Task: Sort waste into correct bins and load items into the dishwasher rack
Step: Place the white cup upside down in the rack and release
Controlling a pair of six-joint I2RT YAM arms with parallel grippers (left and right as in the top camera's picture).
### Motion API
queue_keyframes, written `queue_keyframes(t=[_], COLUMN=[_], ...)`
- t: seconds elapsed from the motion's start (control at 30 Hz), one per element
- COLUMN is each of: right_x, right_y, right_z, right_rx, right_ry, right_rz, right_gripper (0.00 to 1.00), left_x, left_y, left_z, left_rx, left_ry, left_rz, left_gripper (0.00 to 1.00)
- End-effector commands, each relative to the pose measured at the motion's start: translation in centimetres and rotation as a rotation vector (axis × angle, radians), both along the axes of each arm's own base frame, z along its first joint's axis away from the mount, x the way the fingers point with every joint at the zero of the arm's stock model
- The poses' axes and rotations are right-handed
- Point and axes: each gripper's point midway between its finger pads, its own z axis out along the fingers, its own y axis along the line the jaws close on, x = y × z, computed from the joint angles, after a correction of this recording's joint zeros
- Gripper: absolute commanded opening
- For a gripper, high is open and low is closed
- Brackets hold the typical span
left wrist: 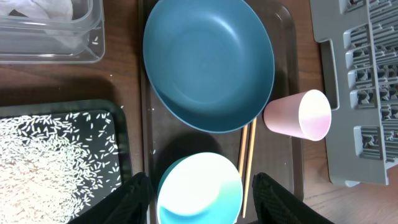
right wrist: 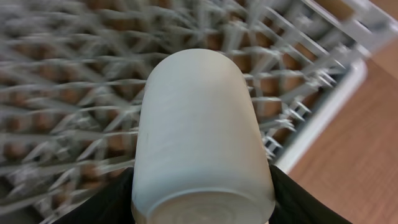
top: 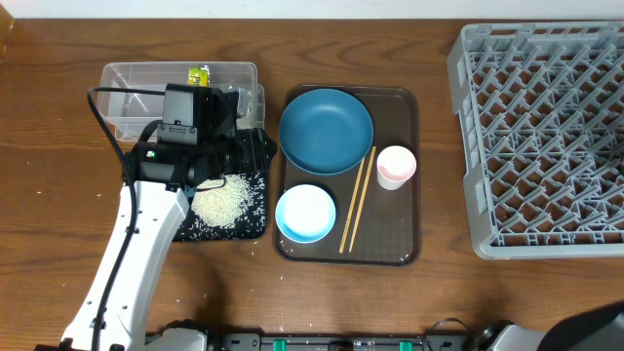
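Your right pincer (right wrist: 202,208) is clamped on the pale green cup (right wrist: 199,124), long axis running straight out from it; the dishwasher rack (right wrist: 62,93) lies directly beyond. Left pincer (left wrist: 202,205) stands apart over the right edge of the black rice tray.

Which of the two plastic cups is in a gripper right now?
The pale green plastic cup, clamped in the right gripper over the grey lattice rack; the pink plastic cup sits free on the brown rectangular tray.
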Motion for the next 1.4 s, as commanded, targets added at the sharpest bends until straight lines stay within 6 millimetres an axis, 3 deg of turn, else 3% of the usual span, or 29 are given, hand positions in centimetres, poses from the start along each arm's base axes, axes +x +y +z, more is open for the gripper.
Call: queue_keyframes(t=[0.0,0.3,0.5,0.53,0.67,0.77,1.0,1.37], right_x=[-0.8,-0.7,0.0,0.2,0.3,0.3,0.5,-0.2], right_y=[-2.5,-4.5,-4.6,-4.6,-4.5,-4.6,-4.8,-5.6], right_z=[-1.1,-3.9,-4.3,-4.2,-4.2,-4.2,-3.9,-3.7], right_rx=[0.011,0.037,0.046,0.05,0.053,0.051,0.038,-0.004], right_ry=[0.015,0.038,0.018,0.01,0.005,0.006,-0.005,0.019], right_rz=[-0.121,-0.169,-0.156,-0.151,-0.147,-0.148,-0.15,-0.185], right_gripper=[0.01,0.03,0.54,0.55,0.49,0.31,0.36,0.29], left_x=[0.1,-0.1,-0.2,-0.2,-0.3,-0.3,-0.4,-0.4], left_y=[0.3,0.3,0.3,0.3,0.3,0.3,0.4,0.4], left_z=[0.1,0.0,-0.1,-0.1,-0.1,-0.1,-0.2,-0.3], left_rx=[0.017,0.019,0.02,0.02,0.02,0.02,0.021,0.021], left_ry=[-0.012,-0.001,0.007,0.007,0.008,0.008,0.017,0.017], left_rz=[-0.003,-0.003,-0.004,-0.004,-0.004,-0.004,-0.004,-0.004], left_gripper=[0.56,0.56,0.56,0.56,0.56,0.56,0.56,0.56])
